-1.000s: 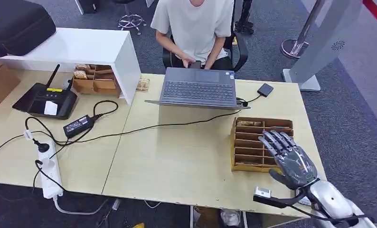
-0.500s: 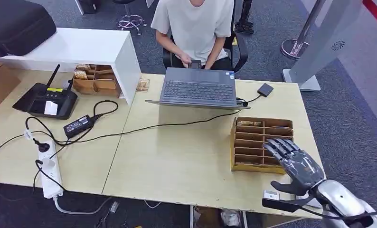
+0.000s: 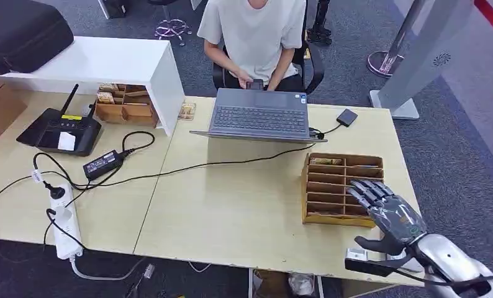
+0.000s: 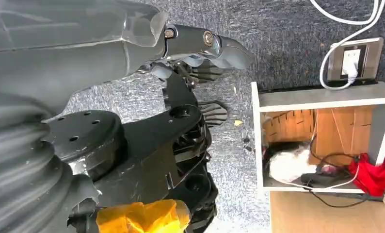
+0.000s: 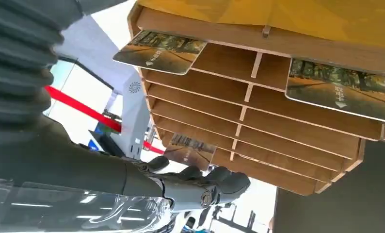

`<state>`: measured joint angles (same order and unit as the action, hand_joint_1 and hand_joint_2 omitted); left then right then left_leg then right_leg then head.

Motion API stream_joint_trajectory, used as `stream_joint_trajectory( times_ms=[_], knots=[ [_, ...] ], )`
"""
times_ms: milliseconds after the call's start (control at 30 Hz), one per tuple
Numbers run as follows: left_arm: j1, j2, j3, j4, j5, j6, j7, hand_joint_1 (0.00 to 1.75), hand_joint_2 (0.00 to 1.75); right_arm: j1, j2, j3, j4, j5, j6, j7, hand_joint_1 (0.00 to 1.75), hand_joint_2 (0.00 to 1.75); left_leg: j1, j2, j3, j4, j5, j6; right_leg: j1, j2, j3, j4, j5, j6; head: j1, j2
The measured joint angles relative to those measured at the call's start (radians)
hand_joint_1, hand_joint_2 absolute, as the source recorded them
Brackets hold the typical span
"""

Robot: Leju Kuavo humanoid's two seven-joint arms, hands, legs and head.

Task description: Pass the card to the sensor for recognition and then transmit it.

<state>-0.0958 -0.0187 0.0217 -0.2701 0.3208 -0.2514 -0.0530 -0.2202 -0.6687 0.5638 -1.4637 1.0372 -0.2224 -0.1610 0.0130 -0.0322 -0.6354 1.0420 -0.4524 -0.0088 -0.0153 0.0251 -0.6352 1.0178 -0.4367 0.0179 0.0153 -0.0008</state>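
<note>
The right hand (image 3: 390, 214) hovers over the near right corner of the wooden card rack (image 3: 331, 186), fingers (image 3: 367, 190) extended, spread and holding nothing. Cards (image 5: 159, 51) stand in the rack slots just beyond the fingertips, untouched. The left hand is open and empty.

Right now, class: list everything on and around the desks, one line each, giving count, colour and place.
Card racks: two, brown wood, one on desk's right side, one under white shelf at left.
Cards: three visible in the right wrist view, brownish, in rack slots.
Laptop: one, grey, desk's far edge.
Sensor: one, dark, right of laptop.
Router: one, black, left desk.
Power strip: one, white, left desk's front.
Person: one, white shirt, seated behind laptop.
Right hand: silver-grey, open, over rack's near right corner.
Left hand: dark, hanging above carpet.
</note>
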Motion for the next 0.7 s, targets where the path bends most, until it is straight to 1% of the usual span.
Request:
stream_joint_trajectory(
  times_ms=[633, 700],
  knots=[
    [0.001, 0.001, 0.0, 0.0, -0.001, -0.006, 0.0, 0.0, 1.75, -0.006, 0.0, 0.011, 0.001, 0.0, 0.004, 0.0, 0.0, 1.75, 0.0, 0.0, 0.0, 0.0, 0.0, 0.0, 0.0, 0.0, 0.0, 0.0, 0.0, 0.0, 0.0, 0.0],
    [0.001, 0.0, 0.0, 0.0, -0.003, -0.008, 0.0, 0.0, 1.75, -0.011, 0.002, 0.015, 0.009, 0.009, -0.005, 0.017, 0.0, 1.75, 0.0, 0.0, 0.0, 0.0, 0.0, 0.0, 0.0, 0.0, 0.0, 0.0, 0.0, 0.0, 0.0, 0.0]
  ],
)
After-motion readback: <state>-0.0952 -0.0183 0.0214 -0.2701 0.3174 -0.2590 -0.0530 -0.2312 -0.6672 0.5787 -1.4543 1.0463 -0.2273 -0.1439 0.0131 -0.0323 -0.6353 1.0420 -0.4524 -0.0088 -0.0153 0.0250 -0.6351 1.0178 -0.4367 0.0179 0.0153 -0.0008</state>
